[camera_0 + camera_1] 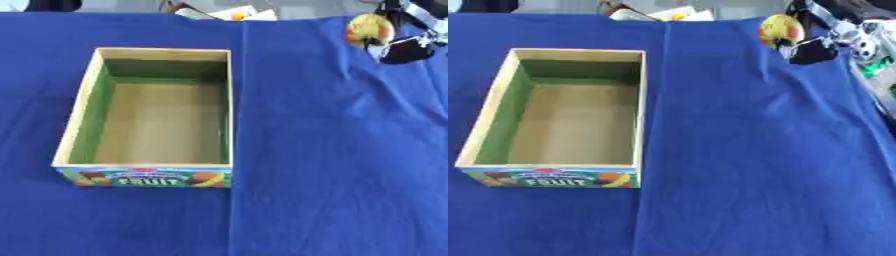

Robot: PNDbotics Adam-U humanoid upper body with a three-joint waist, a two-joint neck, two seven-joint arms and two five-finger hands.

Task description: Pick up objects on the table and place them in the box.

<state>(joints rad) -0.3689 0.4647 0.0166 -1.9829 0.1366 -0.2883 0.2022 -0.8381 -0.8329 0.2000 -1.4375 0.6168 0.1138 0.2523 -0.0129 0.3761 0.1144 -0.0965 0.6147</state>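
**Inspector A:** Start with the right hand (pixel 404 46). Condition?

**Inspector B:** It enters from the upper right corner, black with silver parts. Its fingers are curled round a fruit (pixel 368 29), yellow with a red blush, roughly round. The fruit sits at the hand's fingertip side, toward the left of the hand, above the far right part of the counter. The fruit is lifted off the cloth.

**Inspector A:** And below the hand?

**Inspector B:** A blue cloth (pixel 332 150) covers the counter, with creases running down from the hand's position.

**Inspector A:** The box?

**Inspector B:** The box (pixel 74 112) stands well apart from the hand, to its left and nearer the robot. It is open-topped, with pale rims, green inner walls and a tan floor. The near outer face carries fruit pictures and the word "FRUIT". Nothing shows inside it.

**Inspector A:** The left hand?

**Inspector B:** It appears in neither view.
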